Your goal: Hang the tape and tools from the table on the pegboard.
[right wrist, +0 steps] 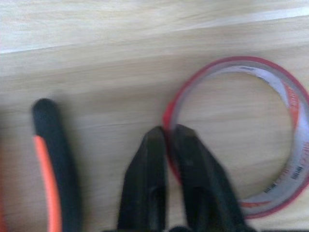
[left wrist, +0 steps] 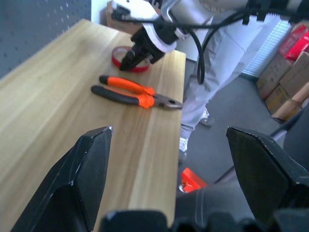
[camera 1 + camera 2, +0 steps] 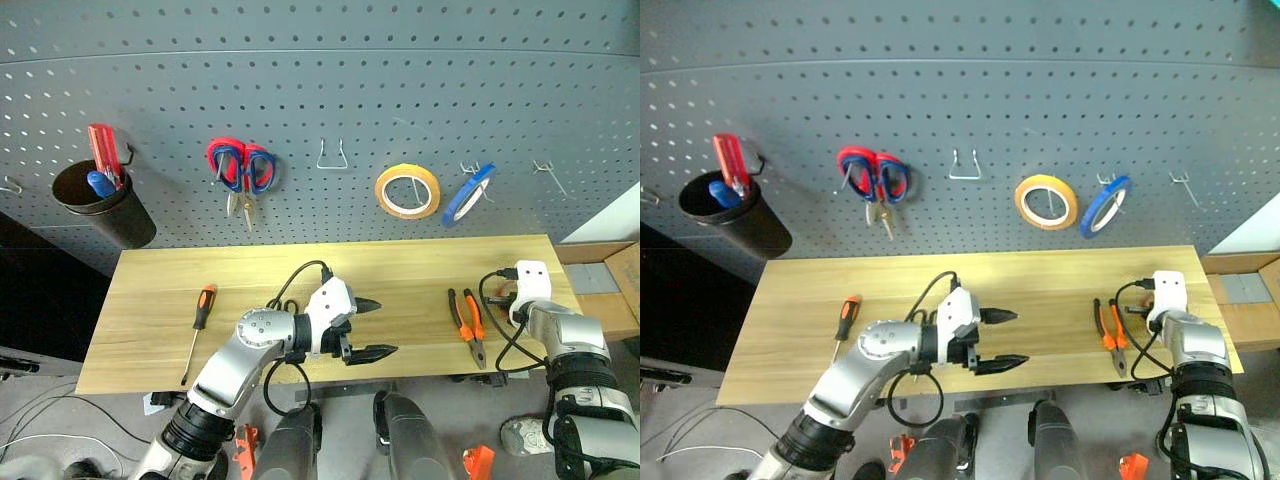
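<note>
The red tape lies flat on the table near its right end. My right gripper is shut on the tape's near wall, one finger inside the ring and one outside. In the left wrist view the right gripper sits on the tape. The orange-and-black pliers lie just left of it. A slim orange-and-black screwdriver lies at the table's left. My left gripper hovers open over the table's front middle, holding nothing. The pegboard rises behind the table.
On the pegboard hang a black cup with a red-handled screwdriver, red-and-blue scissors, a yellow roll and a blue roll. Bare hooks stand between them and at the far right. Cardboard boxes sit right of the table.
</note>
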Robot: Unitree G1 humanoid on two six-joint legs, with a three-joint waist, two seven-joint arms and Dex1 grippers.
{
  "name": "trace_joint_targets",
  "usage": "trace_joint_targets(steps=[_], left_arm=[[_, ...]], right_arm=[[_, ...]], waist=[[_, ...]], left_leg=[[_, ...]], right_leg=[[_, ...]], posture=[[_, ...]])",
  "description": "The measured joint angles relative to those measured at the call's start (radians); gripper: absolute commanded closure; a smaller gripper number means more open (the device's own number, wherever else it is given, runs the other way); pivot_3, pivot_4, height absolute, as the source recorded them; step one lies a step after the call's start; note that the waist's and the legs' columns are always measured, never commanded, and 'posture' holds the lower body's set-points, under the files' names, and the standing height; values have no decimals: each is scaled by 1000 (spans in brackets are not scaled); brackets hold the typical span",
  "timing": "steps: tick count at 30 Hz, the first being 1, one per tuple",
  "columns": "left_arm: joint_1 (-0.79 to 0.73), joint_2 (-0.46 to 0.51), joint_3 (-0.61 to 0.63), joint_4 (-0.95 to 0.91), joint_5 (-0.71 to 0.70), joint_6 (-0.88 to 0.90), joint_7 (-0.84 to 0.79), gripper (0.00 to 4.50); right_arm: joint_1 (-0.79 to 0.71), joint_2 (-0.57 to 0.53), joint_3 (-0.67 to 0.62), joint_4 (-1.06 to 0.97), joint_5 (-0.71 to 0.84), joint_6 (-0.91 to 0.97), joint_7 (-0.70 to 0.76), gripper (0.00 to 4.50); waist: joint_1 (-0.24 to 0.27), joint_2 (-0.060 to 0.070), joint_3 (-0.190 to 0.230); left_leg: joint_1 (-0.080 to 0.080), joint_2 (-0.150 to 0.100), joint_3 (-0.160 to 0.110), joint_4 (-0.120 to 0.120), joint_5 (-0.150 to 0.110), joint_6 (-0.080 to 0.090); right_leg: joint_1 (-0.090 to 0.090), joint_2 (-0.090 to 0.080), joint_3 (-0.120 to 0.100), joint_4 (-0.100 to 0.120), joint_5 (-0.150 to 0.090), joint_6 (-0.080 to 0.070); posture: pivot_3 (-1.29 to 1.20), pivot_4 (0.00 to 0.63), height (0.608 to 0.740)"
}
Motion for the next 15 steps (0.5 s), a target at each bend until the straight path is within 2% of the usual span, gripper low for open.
trace_joint_targets(steps=[3, 6, 11, 15], left_arm=[[-29, -19, 16, 18, -16, -15, 4, 454], [-67, -42, 27, 65, -22, -51, 5, 454], [-112, -102, 52, 193, -21, -185, 18, 454], [-132, -153, 128, 277, -31, -281, 58, 454]], right_arm=[[45, 0, -31, -145, 1, 72, -53, 4467], [106, -1, -74, -413, 14, 179, -74, 4467], [264, 18, -152, -861, 88, 327, -49, 4467], [387, 52, -187, -1092, 147, 314, 3, 4467]], waist=[[-2, 4, 1], [-9, 8, 0], [-17, 10, -1], [-34, 10, -1]], left_leg=[[-9, 0, 1, 2, 2, -4], [-21, 1, 0, 10, 2, -4], [-23, 0, 0, 14, 1, -4], [-23, 0, 2, 17, 1, -4]], right_leg=[[-10, 0, 0, 2, 2, 0], [-19, 1, -1, 4, 2, 0], [-18, 1, -2, 3, 4, 3], [-17, 1, -1, 1, 7, 8]], posture=[[-174, 331, 740], [-224, 320, 740], [-317, 296, 740], [-360, 283, 740]])
